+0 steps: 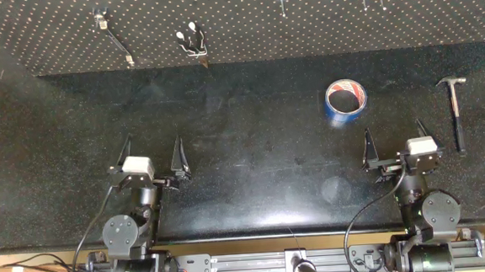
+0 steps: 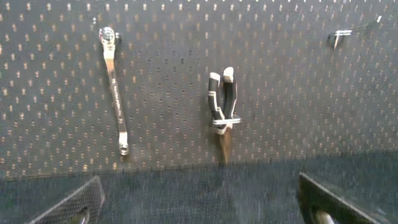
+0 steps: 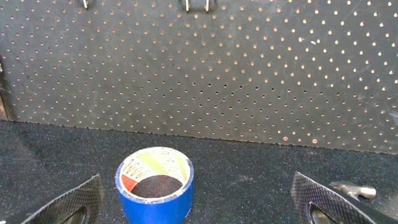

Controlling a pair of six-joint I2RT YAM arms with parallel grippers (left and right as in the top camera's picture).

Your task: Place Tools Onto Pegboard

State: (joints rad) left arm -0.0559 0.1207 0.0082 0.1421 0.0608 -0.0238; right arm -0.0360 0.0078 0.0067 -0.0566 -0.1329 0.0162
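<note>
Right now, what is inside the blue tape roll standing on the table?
The blue tape roll has nothing in its open core: you can see its pale printed inner wall and, through it, a round patch of the black table. The strip of table directly beneath the roll's wall is covered.

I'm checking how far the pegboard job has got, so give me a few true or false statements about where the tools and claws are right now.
1. The wrench hangs on the pegboard. True.
2. The hammer hangs on a hook. False: it lies on the table, to the right of the tape roll.
3. The tape roll sits on the table, ahead of the right claw. True.
4. The left claw is shut on the pliers. False: it is open and empty, and the pliers hang on the pegboard.
</note>
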